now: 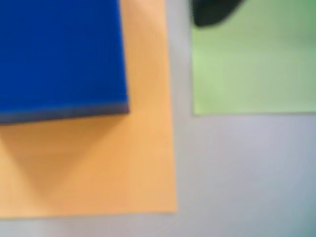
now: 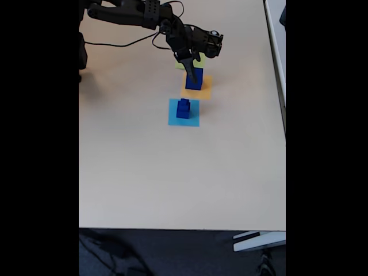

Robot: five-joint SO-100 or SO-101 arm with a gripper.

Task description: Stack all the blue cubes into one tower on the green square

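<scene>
A large blue cube (image 2: 194, 79) stands on the orange square (image 2: 198, 90). In the wrist view this blue cube (image 1: 59, 54) is blurred at the upper left, over the orange square (image 1: 103, 163). My gripper (image 2: 191, 71) reaches down to the cube's top far edge. One dark finger (image 1: 212, 12) shows at the top of the wrist view, with a gap between it and the cube's side, so the gripper looks open. The green square (image 1: 252, 69) lies bare to the right; in the fixed view the arm covers most of the green square (image 2: 198, 59). Smaller blue cubes (image 2: 183, 108) are piled on the light-blue square (image 2: 184, 119).
The three squares lie in a short row on a beige table (image 2: 172, 172), with wide free room toward the near edge. The arm's base and a black cable (image 2: 123, 43) are at the far left. A white ledge (image 2: 276, 34) runs along the right side.
</scene>
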